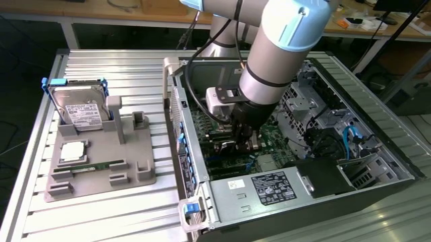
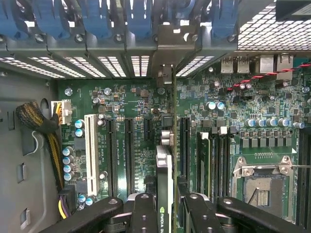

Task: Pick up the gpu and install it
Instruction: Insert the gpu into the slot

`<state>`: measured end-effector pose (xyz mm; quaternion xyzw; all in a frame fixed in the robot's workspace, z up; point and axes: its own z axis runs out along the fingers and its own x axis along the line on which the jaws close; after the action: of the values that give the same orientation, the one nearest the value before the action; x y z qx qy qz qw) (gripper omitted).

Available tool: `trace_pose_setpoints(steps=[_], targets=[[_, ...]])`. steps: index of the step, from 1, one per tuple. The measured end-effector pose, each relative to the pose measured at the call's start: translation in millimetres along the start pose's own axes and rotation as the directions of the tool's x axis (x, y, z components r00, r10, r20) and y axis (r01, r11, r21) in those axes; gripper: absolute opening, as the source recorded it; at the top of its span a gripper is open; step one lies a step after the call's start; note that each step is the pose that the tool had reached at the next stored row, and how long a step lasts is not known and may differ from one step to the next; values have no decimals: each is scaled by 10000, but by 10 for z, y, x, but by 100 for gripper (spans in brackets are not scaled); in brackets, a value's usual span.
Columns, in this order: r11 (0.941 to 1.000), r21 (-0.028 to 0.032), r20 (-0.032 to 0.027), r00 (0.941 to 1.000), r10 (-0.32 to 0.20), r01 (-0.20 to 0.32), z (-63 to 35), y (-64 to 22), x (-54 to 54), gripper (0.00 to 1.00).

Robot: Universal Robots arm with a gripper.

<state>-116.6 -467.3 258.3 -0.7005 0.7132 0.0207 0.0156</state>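
My hand (image 2: 165, 203) clamps the gpu (image 2: 164, 167) edge-on over the motherboard (image 2: 131, 104) (install step); seating probably demands squareness to that motherboard

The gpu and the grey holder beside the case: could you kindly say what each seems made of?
The gpu, gripped edge-on by the pincer: matte black shell, probably plastic, with a bare grey metal edge. The grey holder: dull, uniform grey with blocky moulded posts, likely plastic.

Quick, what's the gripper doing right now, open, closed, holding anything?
The gripper: closed on the gpu, which it holds edge-on over the motherboard.
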Motion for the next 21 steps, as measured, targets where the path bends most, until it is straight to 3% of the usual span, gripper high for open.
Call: trace_pose_setpoints(steps=[10,13,21], targets=[[10000,30,15,10000,0,0,25,0,0,27],[10000,25,3,10000,0,0,21,0,1,40],[10000,24,2,10000,0,0,-2,0,0,40]])
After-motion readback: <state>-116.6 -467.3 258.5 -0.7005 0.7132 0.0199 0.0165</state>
